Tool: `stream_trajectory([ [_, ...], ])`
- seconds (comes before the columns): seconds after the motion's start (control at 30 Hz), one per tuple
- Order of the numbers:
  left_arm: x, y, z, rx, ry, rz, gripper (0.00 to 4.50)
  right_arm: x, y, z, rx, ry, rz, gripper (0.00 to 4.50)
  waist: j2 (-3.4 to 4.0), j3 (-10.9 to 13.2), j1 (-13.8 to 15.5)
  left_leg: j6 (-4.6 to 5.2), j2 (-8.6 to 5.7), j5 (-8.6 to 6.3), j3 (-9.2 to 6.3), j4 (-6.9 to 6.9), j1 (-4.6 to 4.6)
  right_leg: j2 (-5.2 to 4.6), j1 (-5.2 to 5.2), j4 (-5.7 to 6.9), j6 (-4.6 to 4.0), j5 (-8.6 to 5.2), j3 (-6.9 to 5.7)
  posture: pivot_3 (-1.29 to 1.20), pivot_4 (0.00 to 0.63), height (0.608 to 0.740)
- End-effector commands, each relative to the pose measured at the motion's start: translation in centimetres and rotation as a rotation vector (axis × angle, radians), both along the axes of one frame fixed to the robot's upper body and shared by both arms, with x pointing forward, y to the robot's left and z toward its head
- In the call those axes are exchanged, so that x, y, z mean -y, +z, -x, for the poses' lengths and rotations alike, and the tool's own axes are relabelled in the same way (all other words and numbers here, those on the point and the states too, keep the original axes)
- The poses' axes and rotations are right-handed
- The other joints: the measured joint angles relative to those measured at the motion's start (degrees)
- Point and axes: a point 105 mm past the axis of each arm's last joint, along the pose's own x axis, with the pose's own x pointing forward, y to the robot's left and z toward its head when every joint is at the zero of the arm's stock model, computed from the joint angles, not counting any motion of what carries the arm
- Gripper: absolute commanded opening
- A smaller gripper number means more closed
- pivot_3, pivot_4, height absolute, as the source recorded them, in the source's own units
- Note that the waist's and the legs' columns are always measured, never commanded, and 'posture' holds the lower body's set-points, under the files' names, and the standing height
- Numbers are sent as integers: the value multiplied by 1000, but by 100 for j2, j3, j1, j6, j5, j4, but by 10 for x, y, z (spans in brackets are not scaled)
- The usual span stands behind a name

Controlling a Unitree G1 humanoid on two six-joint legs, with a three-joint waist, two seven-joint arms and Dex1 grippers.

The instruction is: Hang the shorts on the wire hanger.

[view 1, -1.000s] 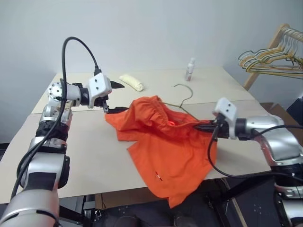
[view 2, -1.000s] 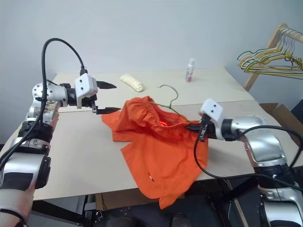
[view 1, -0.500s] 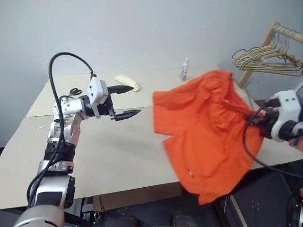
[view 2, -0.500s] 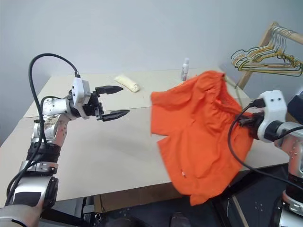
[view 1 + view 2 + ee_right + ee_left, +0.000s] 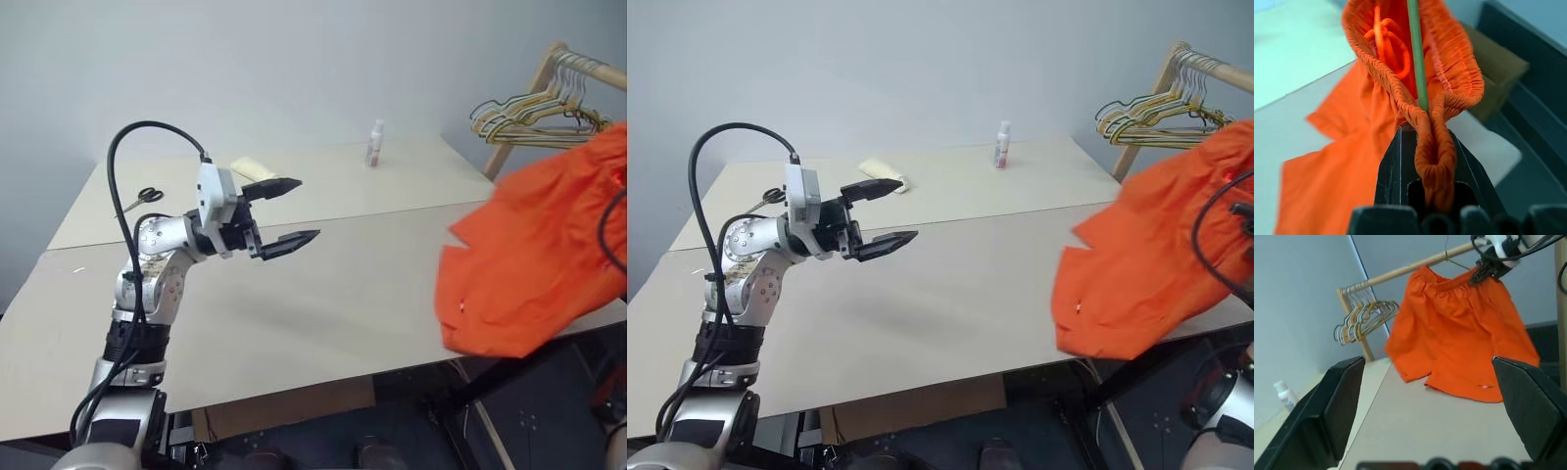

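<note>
The shorts (image 5: 534, 264), thin limp cloth, hang off the bench's (image 5: 323, 294) right edge, gathered waistband and wire hanger (image 5: 1417, 54) pinched together in the closed right pincer (image 5: 1425, 161). Waistband offers the firmest hold. Left pincer (image 5: 284, 212) gapes empty.
</note>
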Motion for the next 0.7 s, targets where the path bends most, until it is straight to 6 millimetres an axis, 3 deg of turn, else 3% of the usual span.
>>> stream_trajectory([
  [0.03, 2, 16, 4, 40, 14, 62, 4500, 32, 16, 15, 71, -194, 6, 80, 7, -4, 0, 0, -2, 0, 0, -1, 0, -1, 2, -1, 0, 0, 0, -77, 0, 740],
  [0.27, 8, 21, 18, 19, -63, 180, 4500, 64, 13, 18, 107, -391, -18, 80, 67, -40, -64, 4, -6, -2, 16, -5, 4, -2, 2, -4, 0, 0, 17, -69, 0, 740],
  [0.53, 9, 20, 22, 11, -89, 199, 4500, 77, 16, 2, 154, -424, -53, 80, 84, -46, -165, 16, -6, -8, 48, -14, 15, 18, 37, -12, 3, -3, 48, -58, 0, 740],
  [0.7, 13, 20, 23, 15, -93, 207, 4500, 89, 20, 3, 222, -451, -124, 80, 85, -42, -173, 26, -5, -14, 76, -21, 35, 34, 47, -19, 6, -4, 80, -56, 0, 740],
])
